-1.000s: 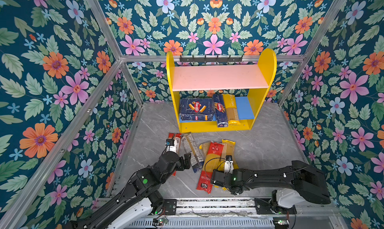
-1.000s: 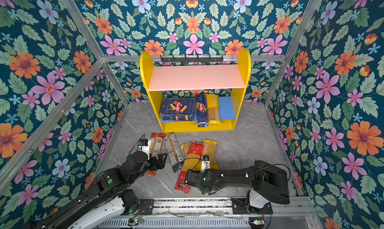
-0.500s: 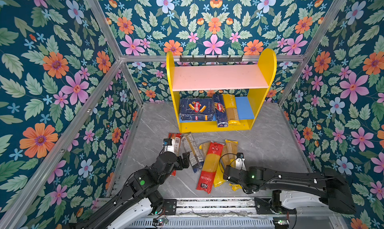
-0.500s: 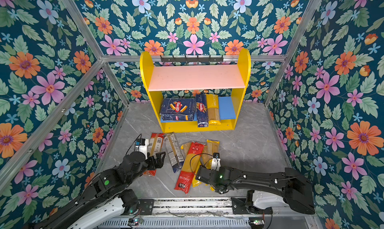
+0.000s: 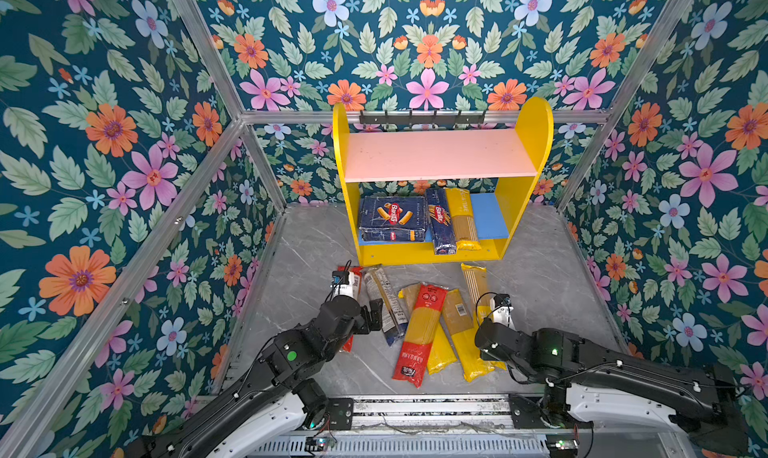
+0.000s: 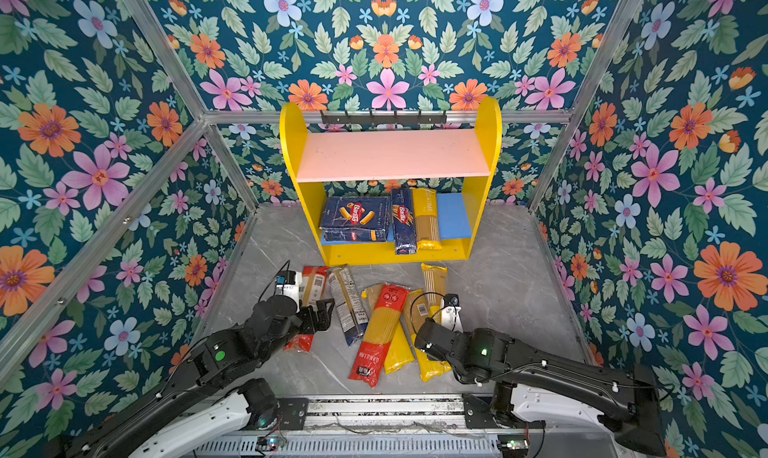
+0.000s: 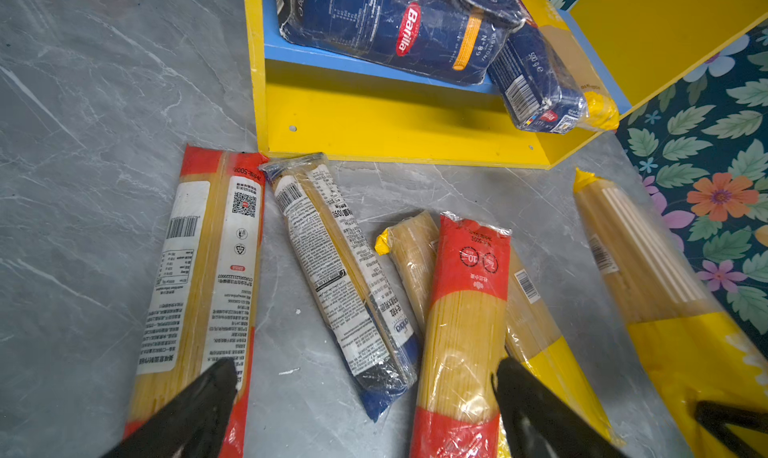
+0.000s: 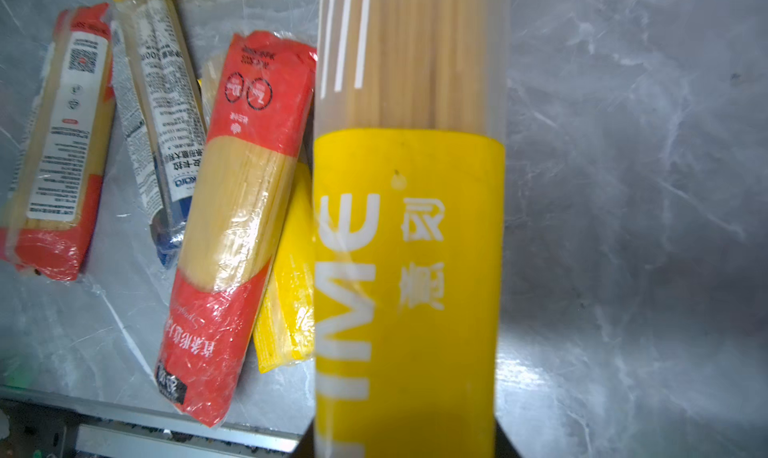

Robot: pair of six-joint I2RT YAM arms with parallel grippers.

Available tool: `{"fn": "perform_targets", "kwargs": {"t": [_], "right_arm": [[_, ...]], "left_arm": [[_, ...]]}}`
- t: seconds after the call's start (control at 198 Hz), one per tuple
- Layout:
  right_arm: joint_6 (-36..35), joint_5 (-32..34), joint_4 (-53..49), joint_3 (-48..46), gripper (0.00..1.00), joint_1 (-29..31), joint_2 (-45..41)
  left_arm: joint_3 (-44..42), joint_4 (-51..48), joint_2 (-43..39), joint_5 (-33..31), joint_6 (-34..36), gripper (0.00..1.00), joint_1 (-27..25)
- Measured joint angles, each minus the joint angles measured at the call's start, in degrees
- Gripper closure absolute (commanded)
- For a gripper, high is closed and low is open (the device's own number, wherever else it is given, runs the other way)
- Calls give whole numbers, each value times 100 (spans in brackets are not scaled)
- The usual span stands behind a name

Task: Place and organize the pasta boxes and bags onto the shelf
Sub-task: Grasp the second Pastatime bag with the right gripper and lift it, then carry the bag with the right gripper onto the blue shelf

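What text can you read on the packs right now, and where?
"Barilla", "N°89": wide rigatoni box
"Barilla": narrow spaghetti box
"500 g": that box's end
"IME": yellow bag filling the right wrist view
"10": middle red-ended bag
Other fine print: too small to read

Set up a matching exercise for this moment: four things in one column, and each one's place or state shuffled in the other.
Things
1. Barilla rigatoni box
2. clear packet with dark blue end
3. left gripper
4. right gripper

Places or states
A. shut on a yellow PASTATIME packet
B. lying on the grey floor
C. open, holding nothing
D. on the blue lower board

Pairs: 1-D, 2-B, 3-C, 4-A
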Motion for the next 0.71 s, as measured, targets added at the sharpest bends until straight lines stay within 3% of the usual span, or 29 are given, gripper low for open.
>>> {"fn": "perform_targets", "kwargs": {"t": [0.363,0.706], "right_arm": [[-1213,-350,-223,699,68,-1390,-42],[-2599,-1318,190,1613,68,-3143,798]], "left_arm": [[507,284,695,7,299,0,0],[1075,553,1486,55,706,0,0]]}}
